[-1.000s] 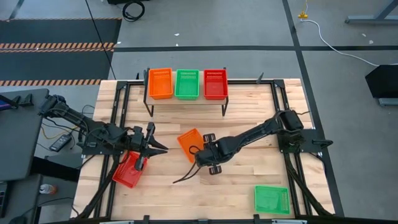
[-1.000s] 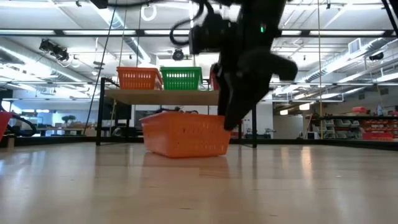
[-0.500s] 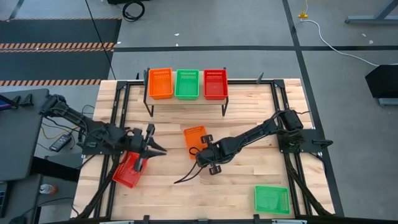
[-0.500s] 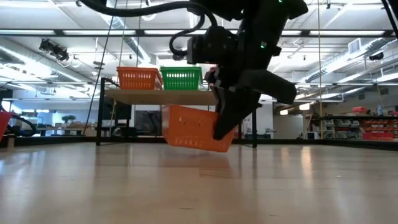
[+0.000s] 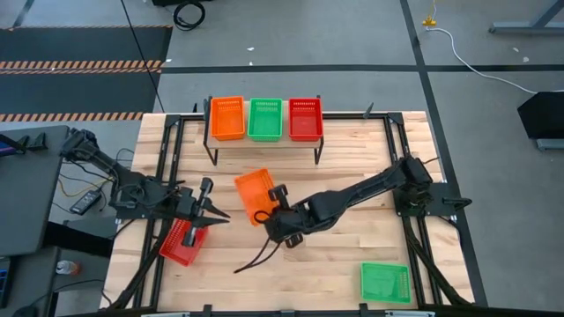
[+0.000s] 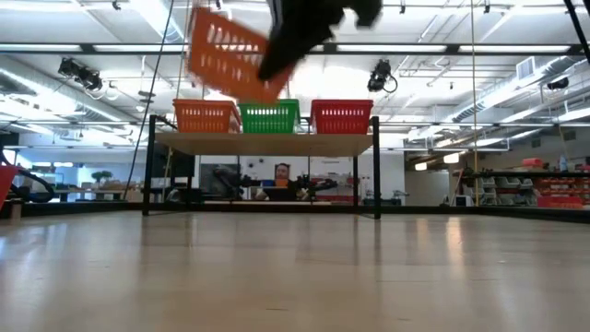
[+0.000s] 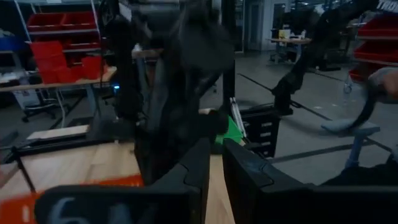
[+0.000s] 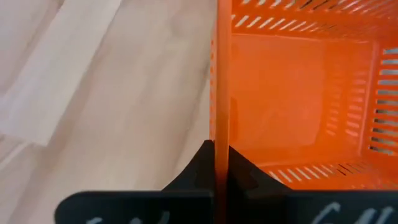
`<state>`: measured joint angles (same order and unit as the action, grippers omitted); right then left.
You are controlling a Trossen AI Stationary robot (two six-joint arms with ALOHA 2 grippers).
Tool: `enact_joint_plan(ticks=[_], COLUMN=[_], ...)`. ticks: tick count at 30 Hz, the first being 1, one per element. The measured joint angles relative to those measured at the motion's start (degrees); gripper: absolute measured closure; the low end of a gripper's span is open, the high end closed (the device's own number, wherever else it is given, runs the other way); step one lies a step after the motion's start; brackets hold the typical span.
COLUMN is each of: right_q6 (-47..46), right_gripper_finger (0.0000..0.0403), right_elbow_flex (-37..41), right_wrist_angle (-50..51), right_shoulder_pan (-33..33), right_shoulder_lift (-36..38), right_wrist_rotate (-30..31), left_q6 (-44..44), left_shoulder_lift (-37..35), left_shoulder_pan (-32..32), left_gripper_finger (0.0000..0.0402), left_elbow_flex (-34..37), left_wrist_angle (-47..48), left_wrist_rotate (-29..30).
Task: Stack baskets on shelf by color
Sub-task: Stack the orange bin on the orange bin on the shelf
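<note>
orange basket (image 5: 254, 193) is hanging tilted in the air, clear of the surface (image 5: 335, 264), near the shelf (image 5: 264, 141); right gripper (image 5: 275, 210) is pinching its side wall between the jaws, likely heading for the orange basket on the shelf (image 5: 226, 118). left gripper (image 5: 204, 214) is hovering over a red basket (image 5: 181, 241), jaws nearly pressed together, holding nothing.

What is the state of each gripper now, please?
Left gripper: shut, empty, above the red basket.
Right gripper: shut on the orange basket, lifted.
</note>
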<state>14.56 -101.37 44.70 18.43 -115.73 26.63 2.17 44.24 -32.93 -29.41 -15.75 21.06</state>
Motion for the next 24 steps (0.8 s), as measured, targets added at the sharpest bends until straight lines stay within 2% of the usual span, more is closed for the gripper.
enact_joint_plan(ticks=[7,13,18,24], right_q6=[6.3,9.7,14.9,17.5], right_gripper_finger=[0.0397,0.0397,0.0396,0.0396], right_elbow_flex=[-11.6,-17.0,-17.9,-17.9], right_wrist_angle=[3.2,3.0,-0.8,-7.3], right_shoulder_pan=[-3.0,-8.7,-13.9,-19.4], right_shoulder_lift=[0.0,0.0,0.0,-0.1], right_wrist_rotate=[2.5,2.1,-2.5,-9.7], left_q6=[1.9,2.2,6.2,11.4], left_shoulder_lift=[-0.9,-0.9,-1.3,-2.5], left_shoulder_pan=[-2.8,-4.6,-5.2,-5.2], left_gripper_finger=[0.0352,0.0351,0.0352,0.0351], left_elbow_flex=[0.0,0.0,0.0,0.0], left_wrist_angle=[0.1,0.2,0.0,0.0], left_wrist_rotate=[4.4,9.3,11.9,23.3])
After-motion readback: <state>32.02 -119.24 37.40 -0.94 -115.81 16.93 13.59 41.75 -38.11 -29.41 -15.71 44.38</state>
